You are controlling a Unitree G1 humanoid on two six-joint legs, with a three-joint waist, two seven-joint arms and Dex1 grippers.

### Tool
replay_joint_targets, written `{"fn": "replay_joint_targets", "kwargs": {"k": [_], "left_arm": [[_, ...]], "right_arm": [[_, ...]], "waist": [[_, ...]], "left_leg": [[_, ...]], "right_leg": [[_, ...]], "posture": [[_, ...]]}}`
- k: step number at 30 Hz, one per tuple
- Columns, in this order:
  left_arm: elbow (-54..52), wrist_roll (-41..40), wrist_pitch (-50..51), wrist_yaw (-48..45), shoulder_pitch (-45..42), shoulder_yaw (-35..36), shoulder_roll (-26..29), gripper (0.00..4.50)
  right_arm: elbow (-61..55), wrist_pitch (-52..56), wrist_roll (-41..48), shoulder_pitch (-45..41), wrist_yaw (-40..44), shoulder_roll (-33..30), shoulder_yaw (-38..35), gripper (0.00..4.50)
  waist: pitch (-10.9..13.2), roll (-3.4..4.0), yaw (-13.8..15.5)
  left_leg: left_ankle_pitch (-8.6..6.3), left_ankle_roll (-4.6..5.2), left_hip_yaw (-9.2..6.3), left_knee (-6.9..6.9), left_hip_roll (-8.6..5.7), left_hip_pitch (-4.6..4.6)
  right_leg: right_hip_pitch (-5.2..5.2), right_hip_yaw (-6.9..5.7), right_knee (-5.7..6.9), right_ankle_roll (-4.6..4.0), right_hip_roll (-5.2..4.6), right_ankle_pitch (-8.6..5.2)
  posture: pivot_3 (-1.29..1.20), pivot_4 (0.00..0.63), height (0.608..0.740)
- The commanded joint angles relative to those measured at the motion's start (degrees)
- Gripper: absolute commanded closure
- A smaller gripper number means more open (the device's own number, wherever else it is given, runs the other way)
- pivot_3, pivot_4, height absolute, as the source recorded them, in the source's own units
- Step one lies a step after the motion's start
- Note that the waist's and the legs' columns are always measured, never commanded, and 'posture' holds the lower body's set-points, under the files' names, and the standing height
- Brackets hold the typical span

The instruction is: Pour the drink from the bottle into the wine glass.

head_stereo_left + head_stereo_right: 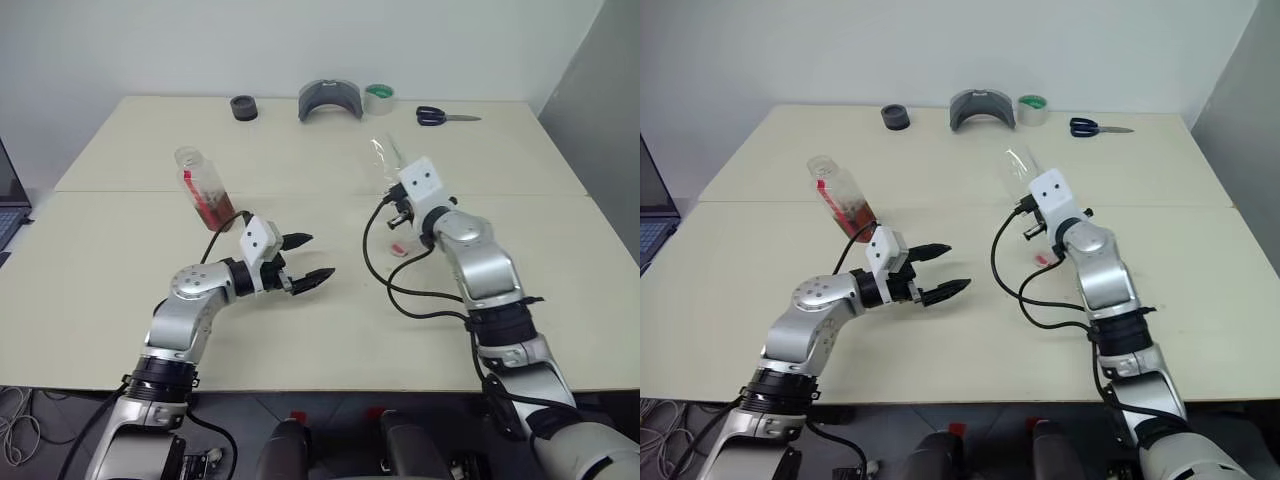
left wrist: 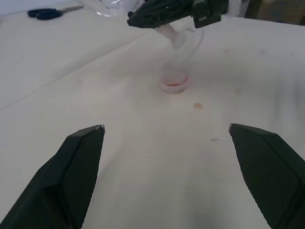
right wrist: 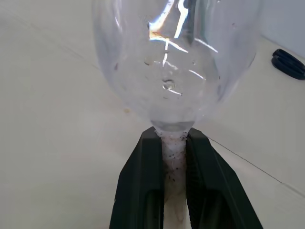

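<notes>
The right wrist view shows what the head views cannot: the right gripper point(image 3: 175, 157) has its two black jaws clamped on the thin stem of the clear, round-bowled wine glass point(image 3: 176, 62), whose bowl is dry but for a few droplets and specks. The left wrist view adds the glass's round foot point(image 2: 174, 85) seen from the side, lifted and tilted off the pale cream counter point(image 2: 143, 157), with a small orange spot on the surface nearby. From the head views, the left gripper point(image 1: 307, 258) hovers over the counter with its ribbed black jaws spread wide and holding nothing. Just behind it stands the small clear plastic bottle point(image 1: 203, 187) with a red label strip, upright, uncapped, its reddish-brown drink point(image 1: 214, 208) low inside. Along the counter's far edge lie a black ring, a grey curved piece, a roll of tape and blue-handled scissors point(image 1: 445, 117).
</notes>
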Motion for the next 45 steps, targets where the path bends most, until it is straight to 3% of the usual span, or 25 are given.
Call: {"fn": "replay_joint_targets", "kwargs": {"k": [1,5,10,21,27,39,45], "left_arm": [[-3.3,-2.2,1.1,-0.5,-0.3,1.9,1.0,0.00],[-3.9,-2.7,2.0,-0.4,0.7,3.2,1.9,0.00],[-4.2,-2.9,2.4,-0.6,1.3,4.0,2.9,0.00],[-2.8,-3.7,3.9,0.9,1.6,7.5,5.1,0.00],[-6.7,-6.9,9.2,-1.1,4.0,8.6,7.7,0.00],[-8.7,-7.2,10.1,-2.5,6.5,7.8,9.4,0.00],[-7.6,-6.5,9.1,-2.5,6.0,7.7,9.4,0.00]], "right_arm": [[2.8,-9.3,3.7,-2.2,-4.1,3.7,-2.9,4.23],[3.0,-16.4,8.6,-0.1,-6.7,10.0,-5.3,4.23],[3.2,-20.4,8.4,1.2,-8.3,12.5,-3.7,4.23],[6.5,-29.0,13.4,6.9,-3.8,19.9,1.1,4.23],[10.5,-30.8,13.9,10.2,-2.4,18.7,3.7,4.23],[0.9,-27.9,12.8,21.5,2.6,12.6,7.0,4.23],[-0.3,-27.7,11.6,22.6,3.3,11.3,9.2,4.23]], "waist": [[0.0,0.00,-0.1],[0.0,0.01,-0.1],[0.0,0.02,-0.1],[0.0,0.05,-0.3],[0.0,0.05,-0.4],[0.0,0.01,-0.2],[0.0,0.01,-0.3]], "left_leg": [[0.00,0.00,-0.01,-0.02,0.02,0.00],[0.00,0.00,-0.01,-0.03,0.04,0.00],[0.00,0.00,-0.02,-0.03,0.03,0.01],[0.00,0.00,-0.01,-0.05,0.06,0.04],[0.00,0.00,-0.01,-0.06,0.06,0.04],[0.00,0.00,0.02,-0.12,0.07,0.25],[0.00,0.00,0.07,-0.14,0.12,0.34]], "right_leg": [[-0.01,-0.01,0.01,-0.01,0.02,0.00],[-0.02,0.00,0.03,-0.01,0.03,0.00],[-0.02,0.00,0.04,-0.01,0.02,0.00],[-0.03,0.02,0.04,-0.02,0.06,0.00],[-0.03,0.02,0.03,-0.02,0.05,-0.01],[0.13,0.07,0.02,-0.02,0.05,-0.02],[0.16,0.10,0.04,-0.02,0.10,-0.02]], "posture": [[0.00,0.150,0.740],[0.00,0.150,0.740],[0.00,0.150,0.740],[0.00,0.150,0.740],[0.00,0.150,0.740],[0.00,0.150,0.740],[0.00,0.150,0.740]]}}
